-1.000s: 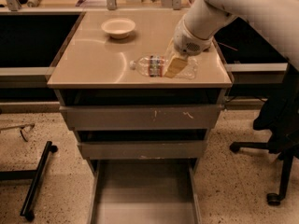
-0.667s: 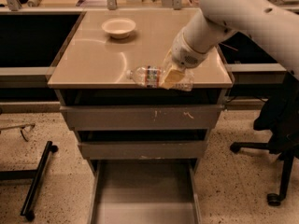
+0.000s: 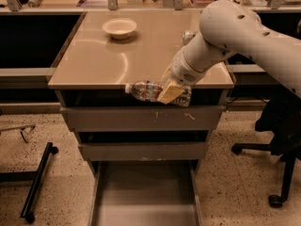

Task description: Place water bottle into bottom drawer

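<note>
The bottom drawer (image 3: 99,197) is seen nearest, pulled out towards the camera, with its plain grey floor and side rails exposed; nothing is seen lying in it. It is flanked by a speckled floor (image 3: 56,192), on which a black stand (image 3: 37,180) is laid at the left and a dark wheeled chair (image 3: 282,145) is placed at the right.

Above the open drawer, two narrower drawers are shut: the middle drawer (image 3: 141,151) and, over it, the top drawer (image 3: 141,119), whose front is marked with scratches.

Just above the top drawer's front, at the front edge of the bench (image 3: 94,65), the water bottle (image 3: 148,90) is held on its side, with its white cap turned to the left and its coloured label band near the middle. It is carried clear of the bench top, past the front edge, and is well above the bottom drawer rather than inside it.

The tool (image 3: 170,94) is clamped on the right half of the bottle, with one tan finger pad (image 3: 168,92) laid across the front of it. The pale arm (image 3: 225,36) is brought in from the upper right, over the right side of the bench.

Further back on the bench, a small pale bowl (image 3: 119,28) is set upright towards the left rear corner, well apart from the bottle. Beyond the bench, a cluttered shelf is made out only dimly.
</note>
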You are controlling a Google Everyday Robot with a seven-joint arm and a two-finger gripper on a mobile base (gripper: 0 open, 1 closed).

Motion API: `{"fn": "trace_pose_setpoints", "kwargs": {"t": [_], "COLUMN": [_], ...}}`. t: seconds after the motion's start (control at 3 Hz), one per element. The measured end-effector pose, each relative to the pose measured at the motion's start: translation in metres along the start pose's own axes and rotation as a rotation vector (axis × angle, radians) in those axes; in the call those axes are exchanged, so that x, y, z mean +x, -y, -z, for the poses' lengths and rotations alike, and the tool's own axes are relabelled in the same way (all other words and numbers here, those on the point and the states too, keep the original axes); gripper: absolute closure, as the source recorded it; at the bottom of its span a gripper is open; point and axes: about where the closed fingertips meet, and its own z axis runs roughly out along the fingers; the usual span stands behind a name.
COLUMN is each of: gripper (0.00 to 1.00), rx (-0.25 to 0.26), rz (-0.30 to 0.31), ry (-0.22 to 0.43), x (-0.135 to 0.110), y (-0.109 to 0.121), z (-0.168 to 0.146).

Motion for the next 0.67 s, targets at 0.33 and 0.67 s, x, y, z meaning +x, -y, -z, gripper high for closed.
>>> {"fn": "trace_pose_setpoints", "kwargs": {"t": [0.33,0.67], "gripper": [1.00,1.00], "rx": [-0.029,-0.101], "rz": [-0.039,-0.082], "ry": [-0.005,-0.008], "x": [0.015,0.043], "y": [-0.026,-0.072], "z": [-0.021,-0.076]}}
